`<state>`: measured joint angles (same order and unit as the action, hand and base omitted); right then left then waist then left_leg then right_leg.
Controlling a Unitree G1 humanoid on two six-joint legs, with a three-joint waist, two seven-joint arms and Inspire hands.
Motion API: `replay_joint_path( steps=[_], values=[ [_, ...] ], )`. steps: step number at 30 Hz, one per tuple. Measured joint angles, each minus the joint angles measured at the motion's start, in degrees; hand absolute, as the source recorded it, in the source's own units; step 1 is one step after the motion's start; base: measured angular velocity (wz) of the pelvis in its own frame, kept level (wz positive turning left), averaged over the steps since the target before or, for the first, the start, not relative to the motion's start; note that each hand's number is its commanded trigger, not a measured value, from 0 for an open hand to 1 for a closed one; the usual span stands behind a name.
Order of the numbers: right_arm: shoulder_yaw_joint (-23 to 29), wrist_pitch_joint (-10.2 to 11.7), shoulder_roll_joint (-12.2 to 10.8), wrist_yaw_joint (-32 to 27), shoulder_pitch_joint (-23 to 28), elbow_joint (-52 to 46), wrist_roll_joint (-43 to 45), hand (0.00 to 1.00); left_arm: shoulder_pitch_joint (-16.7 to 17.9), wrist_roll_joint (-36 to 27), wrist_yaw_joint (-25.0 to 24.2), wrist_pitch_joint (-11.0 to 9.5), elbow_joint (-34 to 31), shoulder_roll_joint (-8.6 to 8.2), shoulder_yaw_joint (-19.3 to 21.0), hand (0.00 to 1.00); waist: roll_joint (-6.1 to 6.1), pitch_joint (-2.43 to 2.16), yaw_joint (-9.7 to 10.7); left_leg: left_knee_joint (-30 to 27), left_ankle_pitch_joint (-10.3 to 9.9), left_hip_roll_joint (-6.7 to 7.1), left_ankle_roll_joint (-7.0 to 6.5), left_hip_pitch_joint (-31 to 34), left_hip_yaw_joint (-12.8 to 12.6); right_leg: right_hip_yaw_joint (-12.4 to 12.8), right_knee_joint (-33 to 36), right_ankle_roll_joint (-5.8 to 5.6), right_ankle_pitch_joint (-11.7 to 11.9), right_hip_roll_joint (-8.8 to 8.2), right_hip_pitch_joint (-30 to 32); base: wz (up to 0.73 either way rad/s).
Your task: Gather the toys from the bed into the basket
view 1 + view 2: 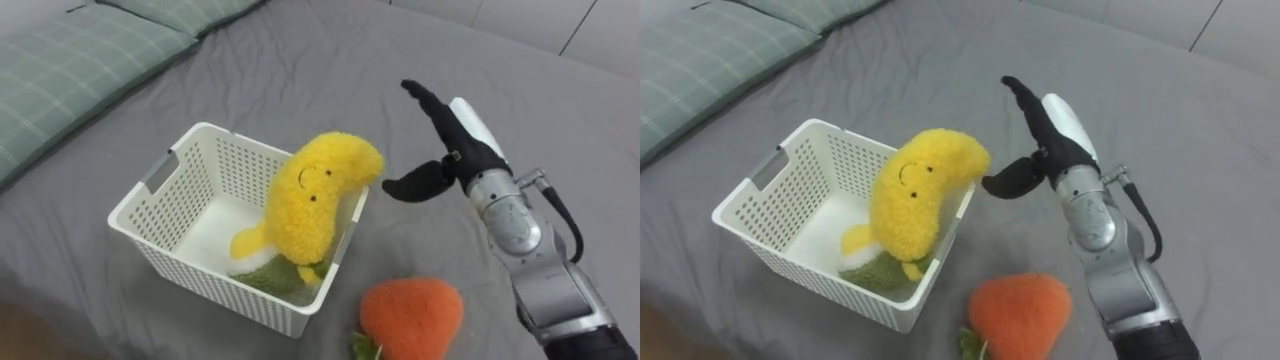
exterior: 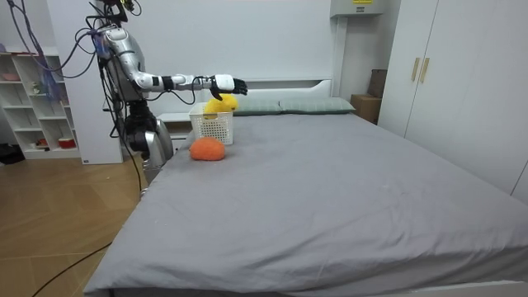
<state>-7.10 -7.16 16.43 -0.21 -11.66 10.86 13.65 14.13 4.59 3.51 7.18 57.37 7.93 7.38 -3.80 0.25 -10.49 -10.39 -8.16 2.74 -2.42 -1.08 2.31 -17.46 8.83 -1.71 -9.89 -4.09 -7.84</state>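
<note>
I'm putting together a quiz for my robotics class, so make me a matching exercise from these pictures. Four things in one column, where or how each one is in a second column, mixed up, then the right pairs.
Things:
1. yellow plush toy
2. orange plush toy
3. white basket
4. right hand

Places or states:
A. lying on the grey bedcover, outside the basket
B. open, close beside the yellow toy
C. standing in the basket, leaning over its rim
D. sitting on the bed with a toy in it

Pairs: 1-C, 2-A, 3-D, 4-B
</note>
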Motion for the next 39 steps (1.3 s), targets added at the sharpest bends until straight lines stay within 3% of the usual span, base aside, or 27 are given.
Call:
replay_joint_path(
  steps=[7, 10, 17, 23, 34, 38, 39],
  values=[
    [0.03, -0.38, 0.0, -0.39, 0.7, 8.02, -2.16, 0.0, 0.71, 0.04, -0.01, 0.54, 0.55, 0.15, 0.41, 0.0, 0.04, -0.09, 2.28, -0.03, -0.02, -0.14, -0.01, -0.67, -0.75, 0.53, 0.23, 0.0, 0.0, 0.0, -0.32, -0.03],
    [0.04, -0.53, -0.1, -0.18, 1.61, 11.97, -1.99, 0.0, 0.8, 0.05, -0.03, 1.63, 0.99, 0.18, 0.43, 0.0, -0.33, -0.3, 2.3, -0.06, -0.1, -0.19, -0.1, -0.9, -0.99, 1.12, 0.21, 0.0, 0.0, 0.05, -0.35, -0.07],
    [-0.14, -1.17, -0.35, 1.17, 5.01, 17.84, -1.94, 0.0, 0.6, 0.03, -0.67, 2.47, 1.11, 0.21, 0.39, 0.0, -0.17, -0.12, 2.27, -1.36, -1.2, -0.27, -0.37, -0.42, -1.99, 1.87, -0.17, -0.24, -0.08, 0.08, -0.32, -0.06],
    [-2.96, -1.61, -0.61, 3.94, 6.45, 20.29, 1.21, 0.0, -1.35, -0.67, -0.69, 1.77, 0.49, 0.33, -0.05, 0.0, 0.42, 0.21, 2.26, -0.92, -1.32, -0.16, -0.49, -0.65, -2.23, 1.73, -0.19, -0.4, -0.03, -0.07, -0.27, -0.02],
    [-5.22, -1.76, -5.33, 8.68, 6.78, 25.44, 10.4, 0.0, -1.6, 0.0, -0.24, 1.02, -0.06, -0.48, -0.72, 0.0, 0.84, 0.15, 1.68, -0.33, -1.31, -0.19, -0.5, -1.42, -2.15, 1.98, -0.14, -0.43, -0.01, -0.04, -0.63, -0.01],
    [-5.23, -1.71, -5.79, 10.39, 6.77, 28.37, 12.73, 0.0, -1.27, -0.03, -0.24, 1.04, -0.15, -0.83, -0.8, 0.0, 1.3, 0.12, 0.75, -0.36, -1.31, -0.18, -0.5, -1.43, -2.13, 2.34, -0.11, -0.42, 0.0, -0.01, -0.59, 0.0],
    [-5.22, -1.71, -5.76, 10.85, 6.73, 28.68, 13.54, 0.1, -1.18, -0.01, -0.24, 1.04, -0.16, -0.83, -0.81, 0.0, 1.3, 0.01, 0.57, -0.39, -1.31, -0.17, -0.5, -1.42, -2.02, 2.18, -0.12, -0.42, 0.0, -0.01, -0.67, 0.06]
  ],
)
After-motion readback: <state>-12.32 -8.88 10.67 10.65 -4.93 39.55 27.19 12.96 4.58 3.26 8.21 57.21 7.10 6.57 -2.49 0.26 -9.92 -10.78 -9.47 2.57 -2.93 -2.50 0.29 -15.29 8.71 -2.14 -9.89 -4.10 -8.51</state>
